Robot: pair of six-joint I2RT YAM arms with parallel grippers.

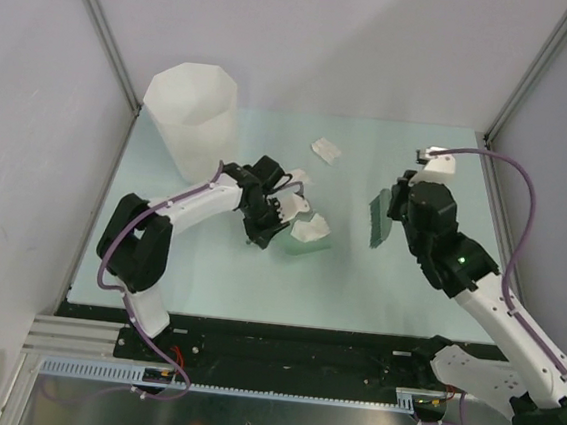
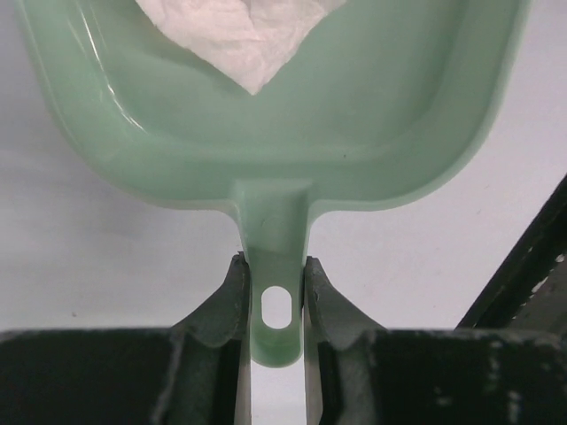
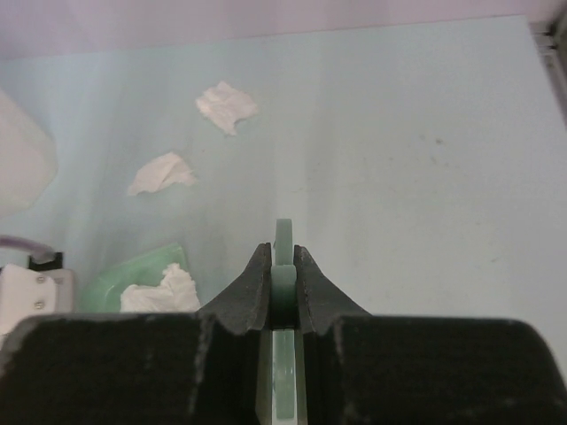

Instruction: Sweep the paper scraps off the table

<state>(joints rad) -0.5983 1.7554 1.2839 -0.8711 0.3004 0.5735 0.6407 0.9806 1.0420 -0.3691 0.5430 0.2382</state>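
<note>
top camera looks down over the table (image 1: 257, 280); wrist cameras sit close, low; all share the dustpan (image 1: 305, 245).

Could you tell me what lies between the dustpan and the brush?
Nothing but bare table, seen in the top view, separates the dustpan and the brush.

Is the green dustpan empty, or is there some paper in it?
Not empty. In the left wrist view, a crumpled white paper scrap lies inside the dustpan, which the left gripper holds by its handle.
</note>
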